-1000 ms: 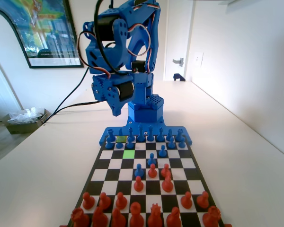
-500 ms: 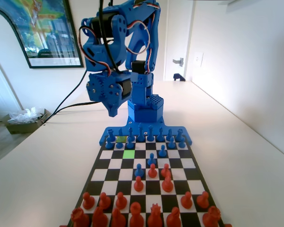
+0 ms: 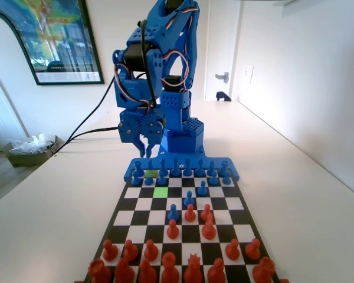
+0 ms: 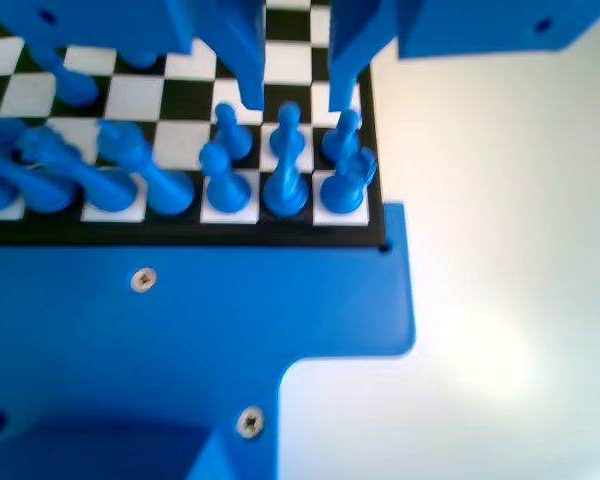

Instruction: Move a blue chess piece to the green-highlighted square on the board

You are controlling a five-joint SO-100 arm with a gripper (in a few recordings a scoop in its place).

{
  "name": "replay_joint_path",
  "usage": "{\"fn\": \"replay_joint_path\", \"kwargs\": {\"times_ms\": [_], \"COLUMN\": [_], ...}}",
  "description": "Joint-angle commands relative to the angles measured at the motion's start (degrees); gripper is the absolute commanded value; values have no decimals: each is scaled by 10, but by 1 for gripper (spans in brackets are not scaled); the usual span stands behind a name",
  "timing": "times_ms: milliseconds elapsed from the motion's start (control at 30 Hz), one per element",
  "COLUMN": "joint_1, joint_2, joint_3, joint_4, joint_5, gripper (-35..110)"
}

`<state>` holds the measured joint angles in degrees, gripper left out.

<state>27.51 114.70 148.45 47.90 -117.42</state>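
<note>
The board (image 3: 224, 203) runs from its near end up to my blue arm. The green-highlighted square (image 3: 160, 191) lies bare in the third row from the far end, left of centre. Blue pawns (image 3: 162, 177) line the far rows beyond it. My gripper (image 3: 146, 146) hangs tips-down above the board's far left corner, just above the pieces. In the wrist view the gripper (image 4: 295, 95) is open with nothing between its jaws. A blue pawn (image 4: 288, 125) stands below the gap, with another pawn (image 4: 228, 130) left of it and a third (image 4: 345, 135) to the right.
A duller yellow-green square (image 3: 151, 173) sits among the far blue pieces. Three blue pawns (image 3: 189, 197) stand advanced mid-board near red pieces (image 3: 207, 227). Red pieces (image 3: 168, 262) crowd the near end. Taller blue pieces (image 4: 285, 185) stand behind the pawns.
The gripper has come down toward the board's far left corner, turning its tips to point downward. No piece has moved.
</note>
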Motion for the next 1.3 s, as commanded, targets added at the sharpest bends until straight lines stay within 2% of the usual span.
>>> {"fn": "replay_joint_path", "kwargs": {"times_ms": [0, 567, 1000, 1267], "joint_1": [13, 11, 17, -8], "joint_2": [4, 1, -18, -19], "joint_3": [7, 43, 47, 43], "joint_4": [-4, -71, -75, -72], "joint_5": [-14, 1, -8, 26], "gripper": [11, 11, 11, 11]}}
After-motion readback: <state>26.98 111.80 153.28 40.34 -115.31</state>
